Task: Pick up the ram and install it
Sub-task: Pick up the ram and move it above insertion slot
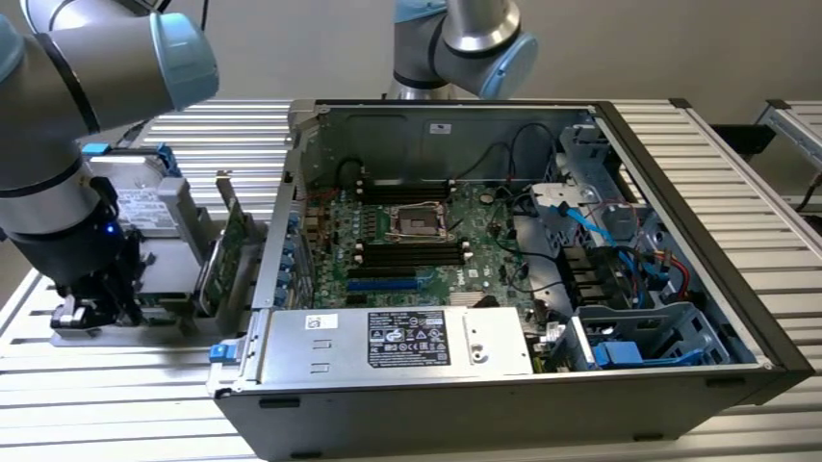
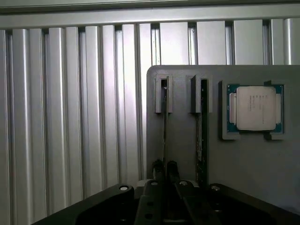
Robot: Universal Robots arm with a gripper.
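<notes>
The ram (image 2: 165, 126) stands edge-on in a slot of the grey holder (image 2: 183, 140), a thin dark green stick. My gripper (image 2: 165, 168) is down over it, with one black fingertip on each side of the stick's near end, shut on it. A second stick of the same kind (image 2: 200, 136) stands in the neighbouring slot. In the exterior view the gripper (image 1: 96, 310) reaches down to the holder (image 1: 135, 332) at the left, beside the open computer case (image 1: 719, 318). Black memory slots (image 1: 408, 252) lie on the motherboard inside.
A processor chip (image 2: 255, 108) sits in a recess of the holder. A silver hard drive with blue clips (image 1: 129, 197) and a green expansion card (image 1: 231, 260) stand upright between my arm and the case. Everything rests on a slatted aluminium table (image 2: 70, 117).
</notes>
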